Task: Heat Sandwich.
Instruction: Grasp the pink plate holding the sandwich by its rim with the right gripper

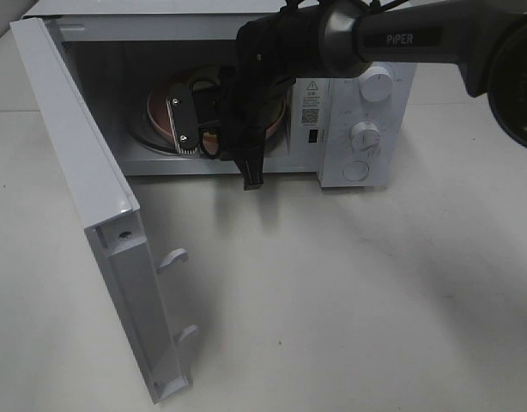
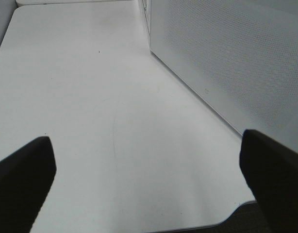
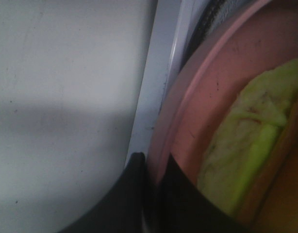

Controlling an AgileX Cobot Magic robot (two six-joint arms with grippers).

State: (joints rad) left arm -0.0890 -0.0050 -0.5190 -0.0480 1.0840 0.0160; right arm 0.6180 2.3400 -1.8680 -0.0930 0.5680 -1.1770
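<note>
Right end effector [image 3: 151,167] clenched on the pink plate [image 3: 207,97] rim inside the microwave [image 1: 358,129]; pulling back unreleased could drag the sandwich [image 3: 246,141] out; left end effector [image 2: 149,174] released

a white microwave [image 1: 349,129] with its white door [image 1: 92,206] stands on an off-white table [image 1: 349,292]. white dials [image 1: 366,135] dot its panel beside a small white label printed in black. the pink plate [image 3: 207,97] carries the sandwich [image 3: 251,141], its filling yellow-green against a tan-brown crust. the black right gripper [image 3: 151,174] contrasts with the plate's pink rim; the arm is black and grey, lettered white.
</note>
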